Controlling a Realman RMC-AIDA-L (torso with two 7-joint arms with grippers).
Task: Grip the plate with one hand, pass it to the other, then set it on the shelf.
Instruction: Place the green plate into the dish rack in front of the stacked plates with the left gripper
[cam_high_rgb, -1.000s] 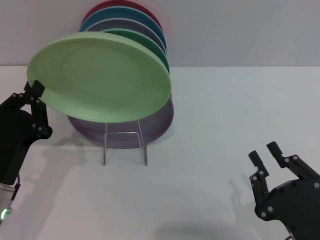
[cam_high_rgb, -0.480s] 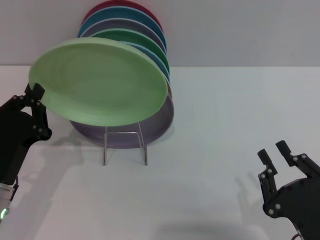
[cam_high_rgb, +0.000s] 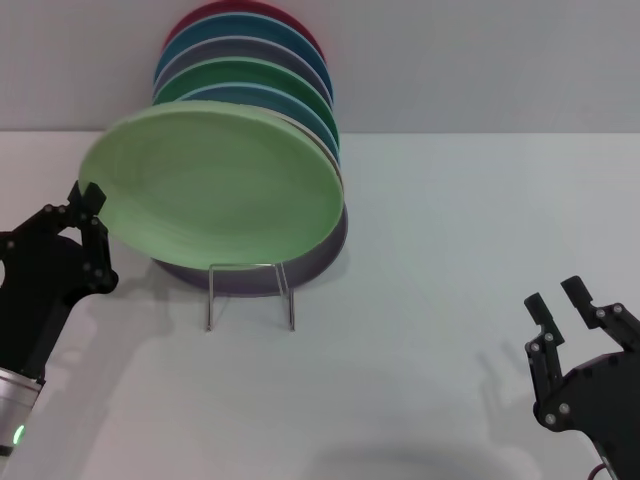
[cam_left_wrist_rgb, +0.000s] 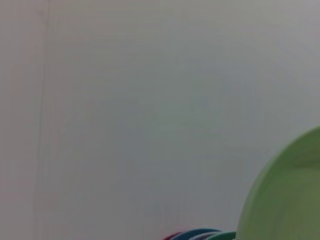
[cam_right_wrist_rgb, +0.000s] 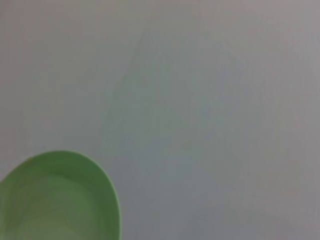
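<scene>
The light mint-green plate (cam_high_rgb: 215, 185) hangs tilted, nearly on edge, in front of the row of plates standing in the shelf (cam_high_rgb: 249, 296), whose thin front frame shows below it. My left gripper (cam_high_rgb: 88, 200) is shut on the plate's left rim. Low at the right, far from the plate, my right gripper (cam_high_rgb: 560, 298) is open and holds nothing. Part of the plate (cam_left_wrist_rgb: 290, 200) shows in the left wrist view, and the plate (cam_right_wrist_rgb: 55, 200) shows again in the right wrist view.
Behind the held plate stand an emerald-green plate (cam_high_rgb: 240, 80), a lilac plate (cam_high_rgb: 240, 50), blue ones and a red one (cam_high_rgb: 240, 12) at the back. A larger lilac plate (cam_high_rgb: 320, 250) leans at the front. A pale wall rises behind the white table (cam_high_rgb: 450, 230).
The left gripper has swung the plate more upright and moved it right and down, closer to the racked plates. The right gripper has moved slightly to the right.
</scene>
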